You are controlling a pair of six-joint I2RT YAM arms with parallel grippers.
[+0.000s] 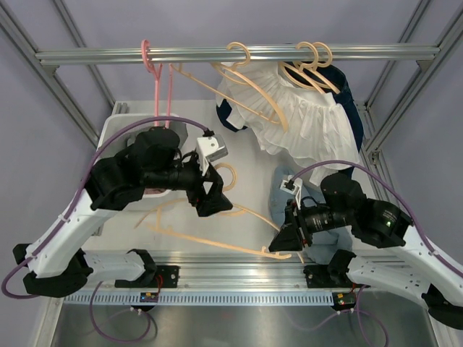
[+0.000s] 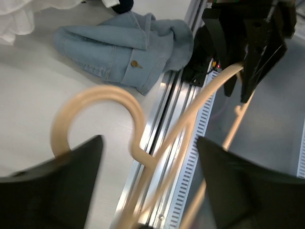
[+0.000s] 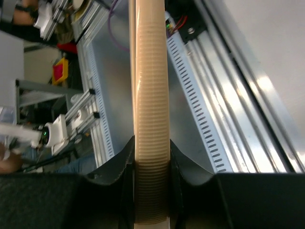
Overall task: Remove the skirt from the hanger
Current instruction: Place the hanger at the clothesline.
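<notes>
The right gripper point(image 3: 151, 157) is clamped on the ribbed arm of the hanger point(image 3: 151, 71). The left gripper point(image 2: 150, 143) stands open around the hook point(image 2: 95, 96), gripping nothing. Beyond, the skirt point(image 2: 124, 47) lies on the table point(image 2: 38, 109), free of the hanger. The right arm should lower the hanger flat, clear of the skirt, before releasing.

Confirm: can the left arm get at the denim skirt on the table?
Probably yes. The left gripper is open, only straddling the hanger hook, and the skirt lies uncovered on the table just beyond it. The right gripper, shut on the hanger, sits close beside the skirt and may crowd it.
</notes>
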